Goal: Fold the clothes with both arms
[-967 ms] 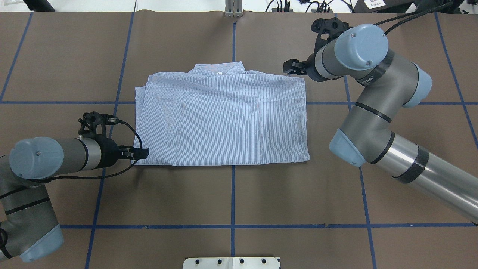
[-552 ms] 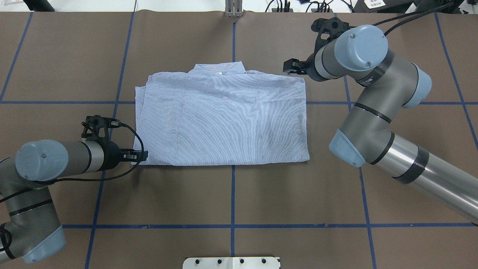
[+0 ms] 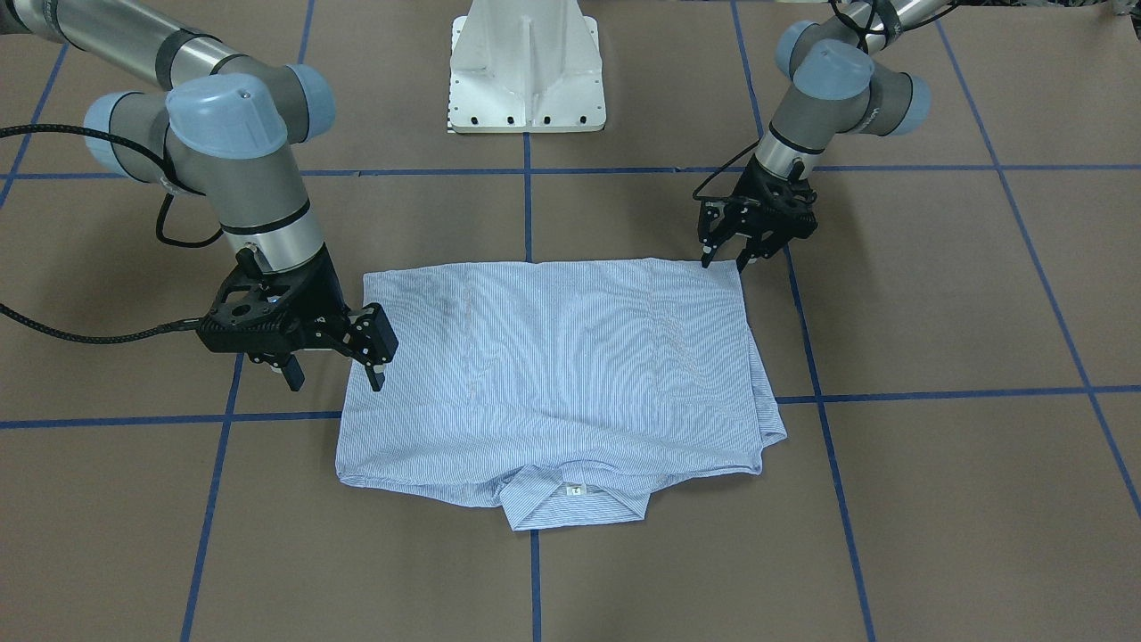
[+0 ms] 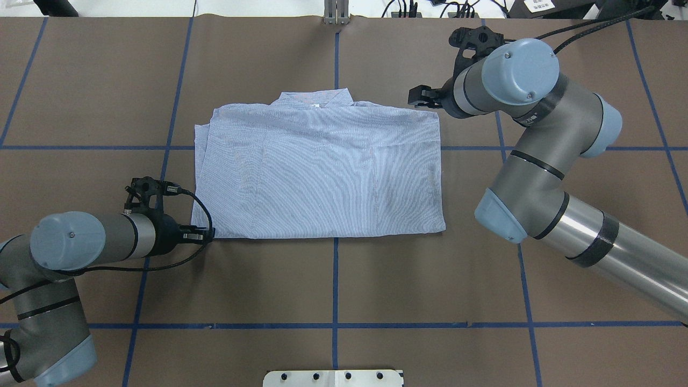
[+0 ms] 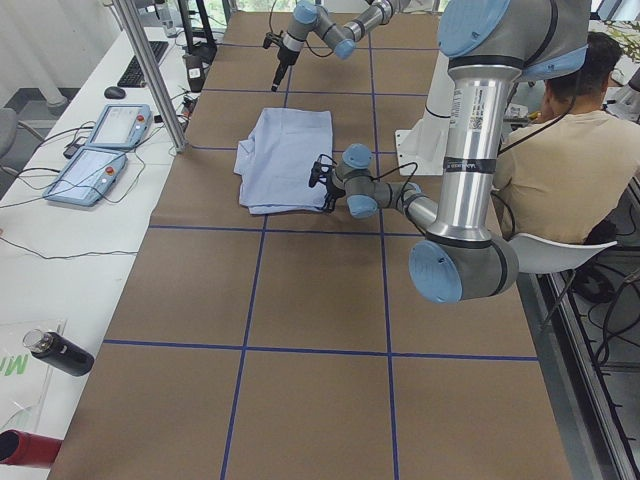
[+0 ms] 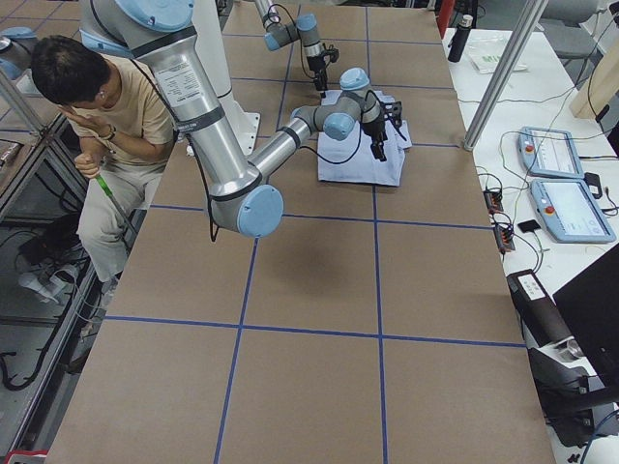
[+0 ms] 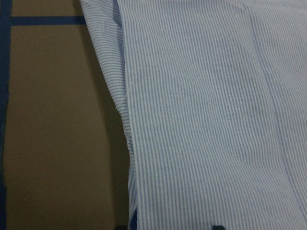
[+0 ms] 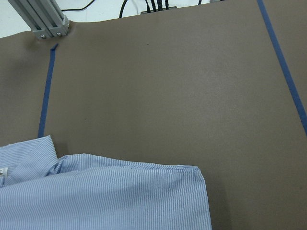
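The light blue striped shirt (image 4: 322,172) lies folded into a rectangle on the brown table, collar (image 3: 570,504) and white label on the far side from the robot. My left gripper (image 4: 207,235) is open at the shirt's near left corner; in the front view (image 3: 725,260) its fingers straddle that corner, and the left wrist view shows the striped cloth (image 7: 201,120) between the fingertips. My right gripper (image 4: 418,98) is open at the far right corner; in the front view (image 3: 336,379) one finger hangs over the shirt's edge and the other over bare table.
The white pedestal base (image 3: 526,67) stands at the robot's side of the table. An aluminium post (image 4: 336,13) stands at the far edge. Blue tape lines (image 4: 335,279) cross the table. A seated person (image 5: 560,150) is beside the robot; control pendants (image 5: 100,150) lie on a side table.
My left gripper has moved down a little at the shirt's near left corner. The right arm has hardly moved. The shirt lies as before.
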Motion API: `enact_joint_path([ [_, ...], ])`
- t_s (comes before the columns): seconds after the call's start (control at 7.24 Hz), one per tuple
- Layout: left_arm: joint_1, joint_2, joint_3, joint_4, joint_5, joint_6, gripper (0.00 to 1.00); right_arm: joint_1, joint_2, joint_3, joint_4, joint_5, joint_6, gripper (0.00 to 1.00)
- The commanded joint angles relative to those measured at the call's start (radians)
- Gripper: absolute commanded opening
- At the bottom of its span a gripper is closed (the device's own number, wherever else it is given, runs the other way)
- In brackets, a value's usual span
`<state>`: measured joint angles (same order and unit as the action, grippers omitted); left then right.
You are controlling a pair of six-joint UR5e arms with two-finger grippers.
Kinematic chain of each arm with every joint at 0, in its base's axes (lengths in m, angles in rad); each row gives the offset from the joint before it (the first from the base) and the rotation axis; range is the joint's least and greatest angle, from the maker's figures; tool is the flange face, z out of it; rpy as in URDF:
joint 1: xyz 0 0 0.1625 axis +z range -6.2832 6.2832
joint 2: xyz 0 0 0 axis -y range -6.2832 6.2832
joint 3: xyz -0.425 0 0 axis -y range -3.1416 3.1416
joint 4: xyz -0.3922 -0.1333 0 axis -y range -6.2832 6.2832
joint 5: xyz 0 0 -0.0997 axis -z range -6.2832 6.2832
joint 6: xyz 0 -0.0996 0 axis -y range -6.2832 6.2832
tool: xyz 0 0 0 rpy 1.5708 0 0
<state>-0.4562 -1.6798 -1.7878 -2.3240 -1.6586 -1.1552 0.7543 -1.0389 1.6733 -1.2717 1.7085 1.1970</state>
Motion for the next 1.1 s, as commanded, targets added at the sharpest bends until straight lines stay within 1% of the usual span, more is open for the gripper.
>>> enact_joint_path([
  [0.0, 0.004, 0.008, -0.004, 0.0, 0.0, 0.0, 0.0, -0.004, -0.003, 0.003, 0.0, -0.001, 0.001, 1.0],
  [0.28, -0.005, 0.018, -0.018, 0.001, -0.001, 0.009, 0.0, -0.01, -0.001, 0.003, 0.0, -0.003, 0.006, 1.0],
  [0.41, -0.015, 0.04, -0.013, 0.003, -0.001, 0.018, 0.0, -0.021, -0.001, 0.003, 0.002, -0.018, 0.006, 1.0],
  [0.55, -0.075, 0.038, 0.001, 0.006, -0.001, 0.12, 0.0, -0.027, -0.001, 0.003, 0.002, -0.021, 0.007, 1.0],
  [0.69, -0.175, 0.028, 0.057, 0.008, -0.003, 0.222, 0.0, -0.03, 0.0, 0.003, 0.002, -0.023, 0.009, 1.0],
  [0.83, -0.271, -0.041, 0.162, 0.011, -0.001, 0.318, 0.0, -0.033, 0.0, 0.003, 0.002, -0.023, 0.009, 1.0],
  [0.97, -0.37, -0.207, 0.364, 0.011, -0.001, 0.415, 0.0, -0.038, 0.0, 0.008, 0.002, -0.023, 0.01, 1.0],
])
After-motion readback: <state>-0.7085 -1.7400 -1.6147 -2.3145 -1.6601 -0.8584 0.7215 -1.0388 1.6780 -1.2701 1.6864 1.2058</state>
